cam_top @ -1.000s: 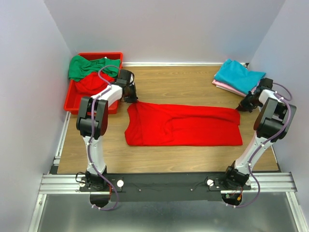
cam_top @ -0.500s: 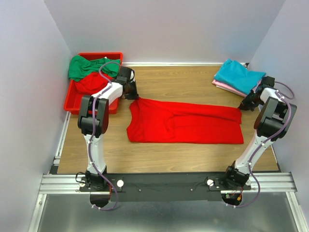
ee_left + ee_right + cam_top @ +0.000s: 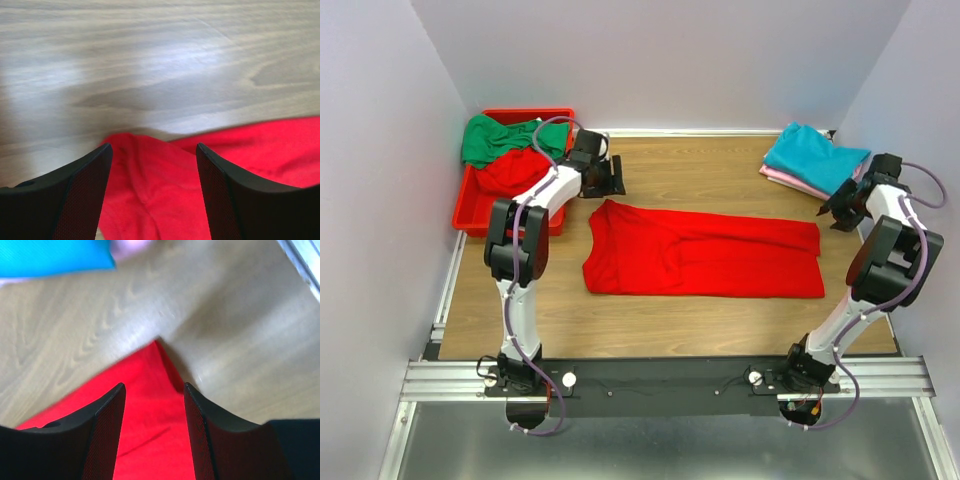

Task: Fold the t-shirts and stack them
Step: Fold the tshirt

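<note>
From above, one red t-shirt (image 3: 705, 255) lies flat mid-worktop (image 3: 720, 175), its long axis running 9 to 3 o'clock and its wider end at 9. At 2, a teal t-shirt (image 3: 815, 155) hides most of a pink t-shirt (image 3: 785, 180). One green t-shirt (image 3: 495, 140) lies in the bin (image 3: 468, 205) at 10.

Left wrist: the left pincer (image 3: 153, 150) is spread and empty over the shirt's edge.

Right wrist: the right pincer (image 3: 153, 386) is spread over the shirt's corner; the teal is blurred and cropped.

red plastic bin (image 3: 468, 208) at far left, wooden table (image 3: 700, 180), pale walls (image 3: 660, 60), metal rail (image 3: 440, 378) at near edge
</note>
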Controlling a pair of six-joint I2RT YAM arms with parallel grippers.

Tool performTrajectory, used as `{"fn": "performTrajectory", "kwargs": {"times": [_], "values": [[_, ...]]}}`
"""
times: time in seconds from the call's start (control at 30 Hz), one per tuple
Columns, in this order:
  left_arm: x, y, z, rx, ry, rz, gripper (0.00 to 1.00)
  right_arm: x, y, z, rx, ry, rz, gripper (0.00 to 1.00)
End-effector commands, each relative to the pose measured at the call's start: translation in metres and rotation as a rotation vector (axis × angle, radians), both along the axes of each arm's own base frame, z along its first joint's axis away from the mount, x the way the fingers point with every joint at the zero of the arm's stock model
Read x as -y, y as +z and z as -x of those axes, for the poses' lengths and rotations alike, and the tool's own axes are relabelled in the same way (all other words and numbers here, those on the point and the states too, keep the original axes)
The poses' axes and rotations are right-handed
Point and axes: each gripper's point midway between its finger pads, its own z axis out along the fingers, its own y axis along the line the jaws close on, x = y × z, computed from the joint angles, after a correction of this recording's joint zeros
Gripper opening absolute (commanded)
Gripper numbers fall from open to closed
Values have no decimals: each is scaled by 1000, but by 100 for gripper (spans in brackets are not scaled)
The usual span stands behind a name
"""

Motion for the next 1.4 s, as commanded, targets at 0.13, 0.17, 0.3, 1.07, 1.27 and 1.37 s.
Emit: {"fn": "performTrajectory", "kwargs": {"times": [0.13,0.17,0.3,1.07,1.27,1.37], "values": [[47,49,34,107,-83,-54,75,-10,-31,48,-116,-42,-52,56],[52,45,42,99,-98,-67,75,-15,-37,54,-134,-39,-65,56],[85,50,73,117,-193,-90,73,-19,-44,63,-157,-38,-72,54],[154,3,227,-44,-540,-191,46,-8,-43,78,-195,-82,0,26],[163,-21,236,-80,-576,-183,44,-10,-34,77,-169,-83,-4,21],[175,-26,233,-86,-591,-159,44,-11,-27,74,-150,-78,-5,17]]}}
